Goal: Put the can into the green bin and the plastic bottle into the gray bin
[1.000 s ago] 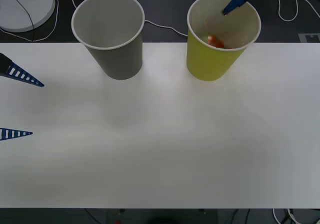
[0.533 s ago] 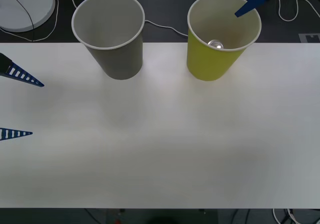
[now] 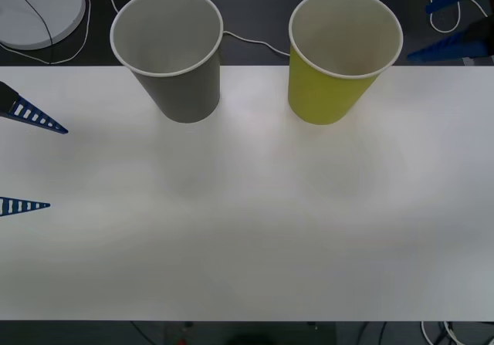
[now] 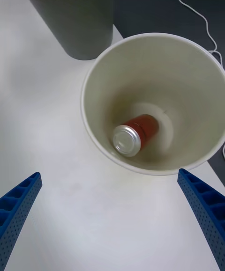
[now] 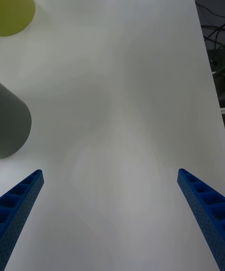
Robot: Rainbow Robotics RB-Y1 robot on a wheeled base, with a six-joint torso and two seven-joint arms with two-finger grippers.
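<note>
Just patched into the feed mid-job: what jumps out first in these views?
Two big cups stand at the table's far edge: the gray bin on the left, the green bin on the right. The can leans against the wall at the bottom of the green bin. The right end effector is open beyond that bin's right side; the left end effector waits open at the table's left edge.

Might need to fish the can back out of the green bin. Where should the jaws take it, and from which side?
Probably across its round body, coming straight down through the bin's open mouth. The can stands tilted on the floor of the green bin, silver top toward the wall, and the tall walls block any side approach. The right gripper is open, beside the bin.
</note>
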